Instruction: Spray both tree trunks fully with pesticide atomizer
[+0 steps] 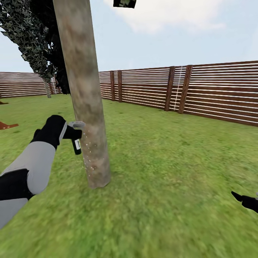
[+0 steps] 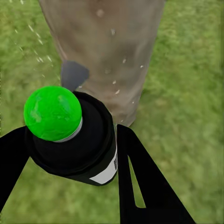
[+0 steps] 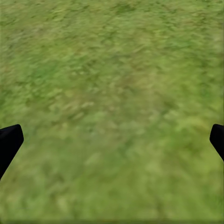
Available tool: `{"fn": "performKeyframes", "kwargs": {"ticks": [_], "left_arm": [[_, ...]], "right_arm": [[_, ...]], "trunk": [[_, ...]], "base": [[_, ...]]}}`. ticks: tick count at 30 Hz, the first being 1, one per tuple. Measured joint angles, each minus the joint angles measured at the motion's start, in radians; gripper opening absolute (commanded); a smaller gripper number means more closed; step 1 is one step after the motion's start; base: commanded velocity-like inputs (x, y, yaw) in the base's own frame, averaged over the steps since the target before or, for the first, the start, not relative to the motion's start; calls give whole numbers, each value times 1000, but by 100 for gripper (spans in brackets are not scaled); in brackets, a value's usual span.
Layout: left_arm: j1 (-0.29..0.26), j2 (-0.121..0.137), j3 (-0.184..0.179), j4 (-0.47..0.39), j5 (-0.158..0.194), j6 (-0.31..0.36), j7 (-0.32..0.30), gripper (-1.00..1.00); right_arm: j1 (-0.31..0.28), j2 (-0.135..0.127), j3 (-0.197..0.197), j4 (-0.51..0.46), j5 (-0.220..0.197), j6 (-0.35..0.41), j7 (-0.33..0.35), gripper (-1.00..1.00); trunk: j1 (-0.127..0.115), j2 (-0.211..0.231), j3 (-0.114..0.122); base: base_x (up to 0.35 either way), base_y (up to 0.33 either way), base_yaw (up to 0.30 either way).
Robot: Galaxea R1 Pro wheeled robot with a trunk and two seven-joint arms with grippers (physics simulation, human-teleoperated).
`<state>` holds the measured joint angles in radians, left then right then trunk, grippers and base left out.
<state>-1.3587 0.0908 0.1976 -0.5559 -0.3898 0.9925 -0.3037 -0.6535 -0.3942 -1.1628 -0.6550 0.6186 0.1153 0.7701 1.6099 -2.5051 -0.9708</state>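
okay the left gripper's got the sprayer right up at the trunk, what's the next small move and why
Probably move the left gripper to the right across the trunk at about the same height and keep spraying: the atomizer points at the tree trunk, and the white droplets speckle only part of it, while the rest of the bark looks bare.

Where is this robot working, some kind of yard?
Most likely a fenced garden: green lawn underfoot, a brown slatted wooden fence around it, and a thick bare tree trunk close ahead under open sky.
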Motion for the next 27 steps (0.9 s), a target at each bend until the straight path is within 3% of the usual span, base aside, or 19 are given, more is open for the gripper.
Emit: {"fn": "performKeyframes", "kwargs": {"ticks": [8,11,13,18,19,20,21,27], "left_arm": [[-2,26,-1,3,-5,0,0,-100],[-2,81,-2,7,-12,-1,0,-100],[-2,88,-2,9,-1,0,0,-100],[-2,8,-5,10,9,1,0,-100],[-2,-26,-6,10,1,0,1,-100],[-2,-44,-5,10,17,2,1,-100],[-2,-52,-6,10,1,0,1,-100],[-2,-57,-3,10,-2,0,2,-100]], "right_arm": [[0,0,0,0,0,0,0,100],[0,0,0,0,0,0,0,100],[0,0,0,0,0,0,0,100],[0,0,0,0,0,0,0,100],[0,0,0,0,0,0,0,100],[0,0,0,0,0,1,0,100],[0,0,0,0,0,0,0,100],[0,0,0,0,0,0,0,100]], "trunk": [[0,0,0],[0,0,0],[0,0,0],[0,0,0],[0,0,0],[0,0,0],[0,0,0],[0,0,0]], "base": [[0,0,0],[0,0,0],[0,0,0],[0,0,0],[0,0,0],[0,0,0],[0,0,0],[0,0,0]]}}
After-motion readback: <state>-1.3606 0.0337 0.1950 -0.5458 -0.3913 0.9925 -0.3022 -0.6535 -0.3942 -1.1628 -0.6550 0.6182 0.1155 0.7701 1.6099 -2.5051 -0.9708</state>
